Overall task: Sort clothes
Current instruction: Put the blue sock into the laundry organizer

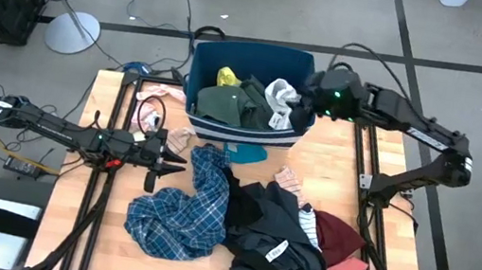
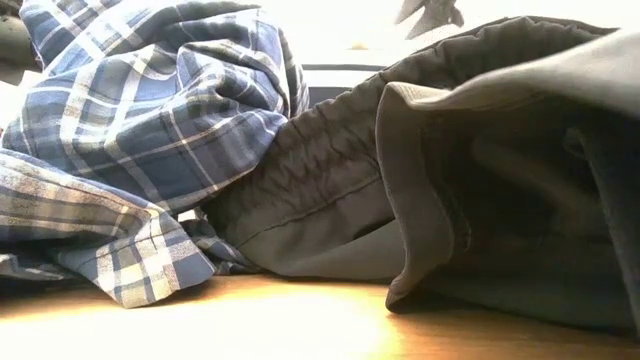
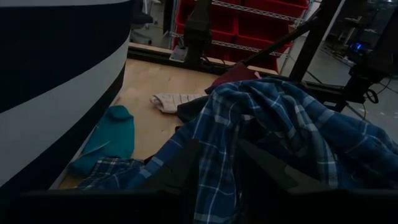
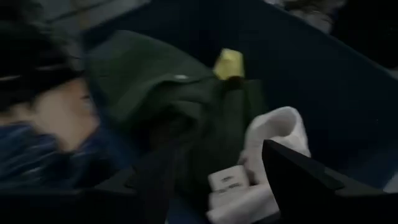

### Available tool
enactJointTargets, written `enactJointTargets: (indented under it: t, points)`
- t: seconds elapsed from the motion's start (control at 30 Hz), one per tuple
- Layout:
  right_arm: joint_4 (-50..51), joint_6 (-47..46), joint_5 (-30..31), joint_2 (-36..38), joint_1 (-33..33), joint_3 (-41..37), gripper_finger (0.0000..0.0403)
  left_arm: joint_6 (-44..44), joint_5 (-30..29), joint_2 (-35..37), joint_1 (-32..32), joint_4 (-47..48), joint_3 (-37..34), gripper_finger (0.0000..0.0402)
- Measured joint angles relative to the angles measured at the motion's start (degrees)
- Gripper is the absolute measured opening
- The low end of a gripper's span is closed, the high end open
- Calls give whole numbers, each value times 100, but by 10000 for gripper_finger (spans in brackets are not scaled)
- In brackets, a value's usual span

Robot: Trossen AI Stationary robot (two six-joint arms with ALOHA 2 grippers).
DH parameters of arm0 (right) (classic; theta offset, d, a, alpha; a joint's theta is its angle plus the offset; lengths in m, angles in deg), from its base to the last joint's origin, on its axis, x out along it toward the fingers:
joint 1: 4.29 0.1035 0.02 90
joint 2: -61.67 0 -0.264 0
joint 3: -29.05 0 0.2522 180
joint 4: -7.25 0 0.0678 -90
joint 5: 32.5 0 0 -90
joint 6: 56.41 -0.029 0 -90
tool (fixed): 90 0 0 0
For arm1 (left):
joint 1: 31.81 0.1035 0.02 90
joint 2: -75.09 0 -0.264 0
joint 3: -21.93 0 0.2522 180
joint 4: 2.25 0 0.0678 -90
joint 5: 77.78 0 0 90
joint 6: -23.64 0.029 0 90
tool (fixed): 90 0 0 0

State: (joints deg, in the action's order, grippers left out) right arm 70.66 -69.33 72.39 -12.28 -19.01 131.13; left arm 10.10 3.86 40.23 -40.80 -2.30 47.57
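Two grippers work around the navy bin [image 1: 202, 62]: nearer, the left gripper [image 1: 171, 155], fingers apart, empty, beside the plaid shirt [image 1: 187, 208]; farther, the right gripper [image 1: 301, 104], fingers spread, above binned white garment [image 1: 226, 104].

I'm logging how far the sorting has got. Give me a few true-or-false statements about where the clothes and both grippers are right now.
1. The dark green garment lies inside the navy blue plastic bin. True.
2. The blue plaid shirt is in the bin. False: it lies on the wooden table.
3. The right gripper is over the bin's edge. True.
4. The left gripper holds the plaid shirt. False: it is open beside it, gripping nothing.
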Motion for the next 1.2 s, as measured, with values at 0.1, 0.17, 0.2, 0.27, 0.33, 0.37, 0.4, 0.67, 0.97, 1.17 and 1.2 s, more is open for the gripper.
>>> enactJointTargets:
  t: [0.1,0.17,0.2,0.27,0.33,0.37,0.4,0.67,0.97,1.17,1.2]
  points:
    - [116,-17,-12,274,421,0,228,0,-2,0,2,-4,0,113]
    - [168,-97,18,415,759,-46,219,0,-1,0,0,-1,0,113]
    - [174,-152,89,493,944,-129,214,0,0,0,0,-4,0,113]
    - [200,-301,360,636,1343,-370,205,0,-1,0,0,-1,0,113]
    - [251,-522,728,750,1713,-676,196,0,-2,0,1,-2,0,113]
    - [281,-687,923,803,1891,-850,191,0,-2,0,0,-4,0,113]
    - [289,-882,1108,839,2051,-1047,188,0,0,0,0,-1,0,113]
    - [-464,-2075,1851,884,2872,-2923,176,0,-1,-1,0,-4,0,113]
    - [-3482,-2298,1962,373,2629,-4911,178,-13,-2,-2,0,-8,0,113]
    - [-5297,-2245,1965,-448,2228,-5689,187,-15,-2,-2,1,-5,0,113]
    - [-5636,-2202,1968,-631,2177,-5765,189,-15,-2,-2,0,-6,0,113]
